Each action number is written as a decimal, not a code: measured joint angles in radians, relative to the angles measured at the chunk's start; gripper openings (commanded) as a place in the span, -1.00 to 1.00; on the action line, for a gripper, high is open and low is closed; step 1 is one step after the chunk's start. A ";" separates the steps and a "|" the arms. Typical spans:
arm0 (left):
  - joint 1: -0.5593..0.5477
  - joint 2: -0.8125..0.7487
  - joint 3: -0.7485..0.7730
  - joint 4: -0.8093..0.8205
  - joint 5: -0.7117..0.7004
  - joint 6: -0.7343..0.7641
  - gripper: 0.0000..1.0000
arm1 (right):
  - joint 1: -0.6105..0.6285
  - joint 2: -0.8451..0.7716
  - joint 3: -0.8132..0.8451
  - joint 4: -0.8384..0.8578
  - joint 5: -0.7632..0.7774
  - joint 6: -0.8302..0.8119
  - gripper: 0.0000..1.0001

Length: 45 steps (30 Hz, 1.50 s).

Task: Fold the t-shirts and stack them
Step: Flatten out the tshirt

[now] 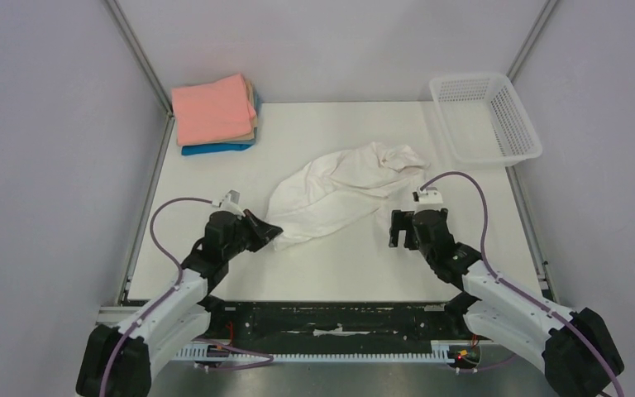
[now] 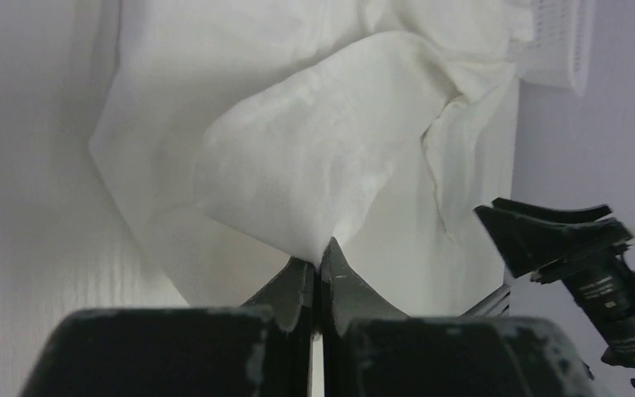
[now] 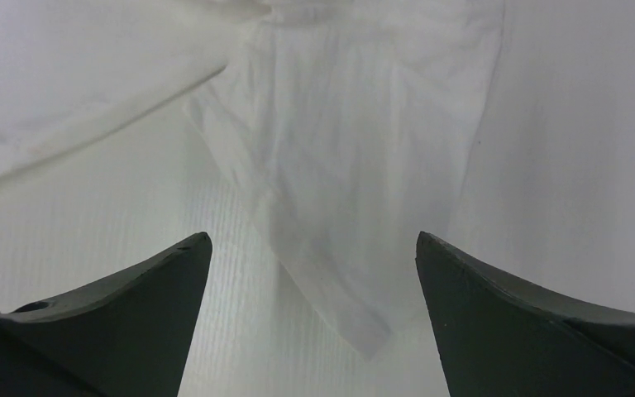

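The crumpled white t-shirt (image 1: 339, 190) lies mid-table, its long axis running near-left to far-right, with its near-left end pinched by the left gripper (image 1: 271, 233) and the spread right gripper (image 1: 397, 227) facing a loose flap just ahead.

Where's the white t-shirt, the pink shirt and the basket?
white t-shirt (image 1: 339, 194), top view, middle of the crumpled cloth.
pink shirt (image 1: 212, 109), top view, centre of its folded top face.
basket (image 1: 519, 120), top view, its right lattice wall.
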 measured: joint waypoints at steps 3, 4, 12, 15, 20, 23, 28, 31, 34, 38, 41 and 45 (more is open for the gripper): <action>0.000 -0.145 -0.001 -0.035 -0.033 0.004 -0.95 | 0.037 0.006 -0.005 -0.057 0.034 0.006 0.87; 0.000 -0.197 -0.003 -0.048 -0.043 0.006 -0.95 | 0.040 0.011 -0.008 -0.065 0.039 0.008 0.84; 0.000 -0.380 -0.023 -0.128 -0.070 0.027 -0.96 | 0.042 0.119 -0.029 -0.116 0.067 0.047 0.73; 0.000 -0.374 -0.026 -0.147 -0.076 0.031 -0.96 | 0.042 0.135 -0.033 -0.084 0.070 0.064 0.42; 0.000 -0.338 -0.026 -0.157 -0.092 0.039 -0.95 | 0.043 0.187 -0.047 0.023 0.061 0.079 -0.31; 0.000 -0.323 -0.026 -0.166 -0.099 0.042 -0.95 | 0.043 0.234 -0.044 0.099 0.063 0.095 -0.87; 0.000 -0.319 -0.023 -0.171 -0.149 0.047 -0.95 | 0.047 0.229 -0.041 0.110 0.094 0.110 -1.00; 0.000 -0.306 0.017 -0.203 -0.197 0.059 -0.95 | 0.047 0.163 -0.029 0.071 0.143 0.099 -1.00; -0.001 -0.280 0.107 -0.230 -0.247 0.081 -0.95 | 0.041 0.078 0.040 0.052 0.204 0.064 -1.00; 0.000 -0.257 0.267 -0.255 -0.303 0.128 -0.95 | 0.025 -0.002 0.219 0.052 0.290 -0.010 -1.00; 0.000 -0.258 0.394 -0.291 -0.338 0.171 -0.96 | 0.019 -0.018 0.364 0.057 0.338 -0.084 -1.00; 0.000 -0.290 0.564 -0.345 -0.413 0.237 -0.95 | 0.017 -0.027 0.557 0.073 0.399 -0.189 -1.00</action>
